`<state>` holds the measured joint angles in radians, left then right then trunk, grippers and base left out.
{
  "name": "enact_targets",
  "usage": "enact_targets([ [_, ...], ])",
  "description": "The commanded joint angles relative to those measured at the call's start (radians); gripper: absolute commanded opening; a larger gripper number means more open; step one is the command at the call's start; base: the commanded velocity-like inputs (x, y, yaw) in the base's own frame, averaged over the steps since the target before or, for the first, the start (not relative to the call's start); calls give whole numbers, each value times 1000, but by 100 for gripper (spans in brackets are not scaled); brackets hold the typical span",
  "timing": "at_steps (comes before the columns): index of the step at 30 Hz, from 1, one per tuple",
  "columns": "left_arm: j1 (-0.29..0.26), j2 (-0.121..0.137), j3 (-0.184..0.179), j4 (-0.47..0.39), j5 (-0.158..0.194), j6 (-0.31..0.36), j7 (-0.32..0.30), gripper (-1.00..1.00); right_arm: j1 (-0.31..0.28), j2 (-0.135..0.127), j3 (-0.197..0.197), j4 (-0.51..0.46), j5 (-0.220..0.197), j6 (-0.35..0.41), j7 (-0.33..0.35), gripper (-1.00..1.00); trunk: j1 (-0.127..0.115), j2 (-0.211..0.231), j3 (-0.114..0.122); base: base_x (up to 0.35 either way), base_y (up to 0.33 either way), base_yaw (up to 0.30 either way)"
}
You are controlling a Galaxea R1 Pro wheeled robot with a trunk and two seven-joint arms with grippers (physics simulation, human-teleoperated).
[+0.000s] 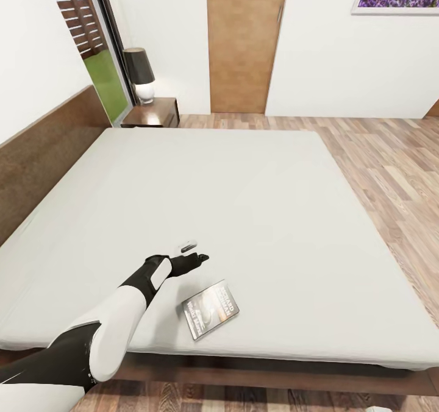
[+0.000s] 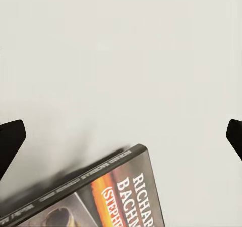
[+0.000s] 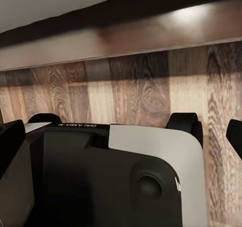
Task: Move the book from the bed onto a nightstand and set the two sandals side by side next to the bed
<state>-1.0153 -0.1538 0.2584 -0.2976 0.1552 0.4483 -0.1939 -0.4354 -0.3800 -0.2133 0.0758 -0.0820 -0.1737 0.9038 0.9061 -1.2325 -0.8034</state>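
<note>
One arm is at work: the left arm reaches in from the lower left of the head frame, and the left gripper (image 1: 196, 256) hovers over the pale mattress just above and to the left of the book (image 1: 210, 309), near it but apart from it. In the left wrist view the two dark fingertips (image 2: 10, 142) sit at opposite edges of the frame with bare mattress between them, so the jaws stand wide apart and hold nothing; the book's corner (image 2: 126, 192) lies just short of the gap, not yet between the fingers. The right gripper (image 3: 121, 136) hangs low beside the robot's base, its fingertips spread at the frame's edges over the wood floor and the bed frame, and it holds nothing.

The book lies flat, cover up and turned at an angle, close to the near edge of the bed (image 1: 262, 205) in the lower middle of the frame. I judge it light, thin and fairly stiff, with a slick cover that could slide on the sheet. Lying flush, it offers little to pinch from above; the best hold is probably across its narrow width, or at a long edge once it is nudged over the bed's rim.

Farther off, in the upper left, the nightstand (image 1: 160, 114) stands beside the headboard, carrying a lamp (image 1: 141, 74)
</note>
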Motion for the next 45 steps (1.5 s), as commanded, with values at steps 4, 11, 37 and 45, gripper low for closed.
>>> enact_targets([
  [4, 0, 0, 4, -2, 7, 8, 1, 100, -2, 0, 3, 5, -9, -4, 4, 100, 12, -21, -10, 0, 0, 0],
  [11, 0, 0, 4, -2, 7, 9, 1, 100, -2, 0, 3, 5, -9, -4, 4, 100, 38, -70, -32, 0, 0, 0],
  [37, 0, 0, 4, -2, 7, 9, 1, 100, -1, 0, 3, 5, -9, -4, 4, 100, 65, -119, -54, 0, 0, 0],
  [45, 0, 0, 4, -2, 7, 9, 1, 100, -2, 0, 3, 5, -9, -4, 4, 100, 92, -168, -76, 0, 0, 0],
])
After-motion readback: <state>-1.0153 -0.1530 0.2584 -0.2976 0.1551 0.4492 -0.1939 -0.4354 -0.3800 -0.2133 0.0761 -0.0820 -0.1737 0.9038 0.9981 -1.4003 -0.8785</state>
